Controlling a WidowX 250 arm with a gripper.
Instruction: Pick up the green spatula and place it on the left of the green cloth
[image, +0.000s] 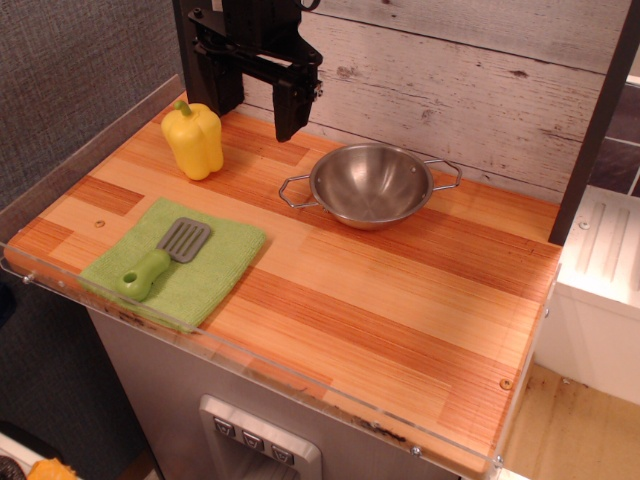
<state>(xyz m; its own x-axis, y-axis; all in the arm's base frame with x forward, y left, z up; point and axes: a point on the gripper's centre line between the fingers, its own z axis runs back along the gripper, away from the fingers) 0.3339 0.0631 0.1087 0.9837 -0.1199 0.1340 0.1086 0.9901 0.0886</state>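
The green spatula (160, 257) lies on the green cloth (205, 275), its lime-green handle toward the front left and its grey slotted blade toward the back right. The cloth lies flat at the front left of the wooden table top. My gripper (288, 118) hangs at the back of the table, well above and behind the cloth, between the yellow pepper and the metal bowl. Its fingers point down and hold nothing. From this angle I cannot see whether the fingers are apart or together.
A yellow bell pepper (194, 139) stands at the back left. A steel bowl with two wire handles (371, 184) sits at the back middle. A clear plastic lip (300, 385) runs along the table's front edge. A white wooden wall is behind.
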